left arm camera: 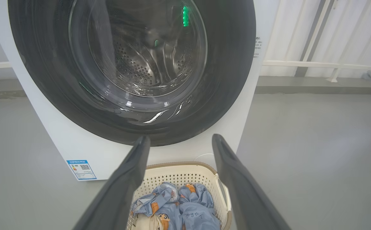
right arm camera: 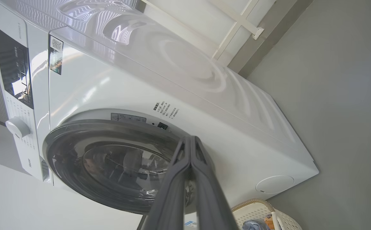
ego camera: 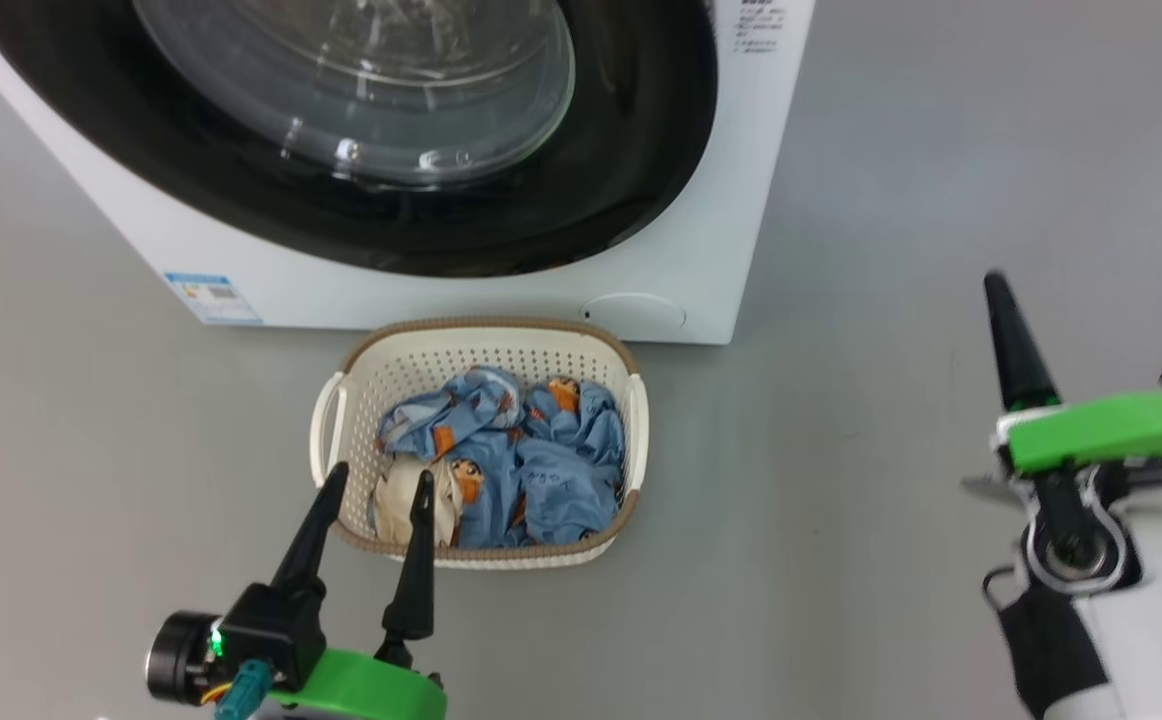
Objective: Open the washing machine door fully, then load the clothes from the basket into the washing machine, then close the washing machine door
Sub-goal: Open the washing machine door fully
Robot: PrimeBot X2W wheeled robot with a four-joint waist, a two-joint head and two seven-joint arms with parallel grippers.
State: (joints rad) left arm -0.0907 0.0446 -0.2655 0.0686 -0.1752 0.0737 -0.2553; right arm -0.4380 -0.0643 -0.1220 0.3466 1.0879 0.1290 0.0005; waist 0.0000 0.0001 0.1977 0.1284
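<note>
The washing machine door (ego camera: 361, 90) is ajar. I judge it stiff and hinged. Its glossy black rim looks slippery and the glass bowl is not a thing to knock. No handle can be made out, so the hold would likely be a hook behind the rim's outer edge, pulled along the door's swing rather than straight out.

The basket (ego camera: 481, 332) stands on the floor (ego camera: 841, 450) just in front of the machine's lower front. Whether it touches the machine I cannot tell. The clothes (ego camera: 531, 460) lie crumpled inside it. They look soft, light and limp, and are best pinched at a raised fold. They may drag a neighbour up with them. The basket looks light and may slide on this smooth floor.

The left tool (ego camera: 382, 473) is spread wide and empty above the basket's near left corner. The right tool (right arm camera: 188, 139) has its fingers pressed together on nothing, off to the right of the basket and aimed at the door's rim.

The floor is plain smooth grey, with open room to the machine's right. A white railing (left arm camera: 316, 64) runs along a pale wall behind
</note>
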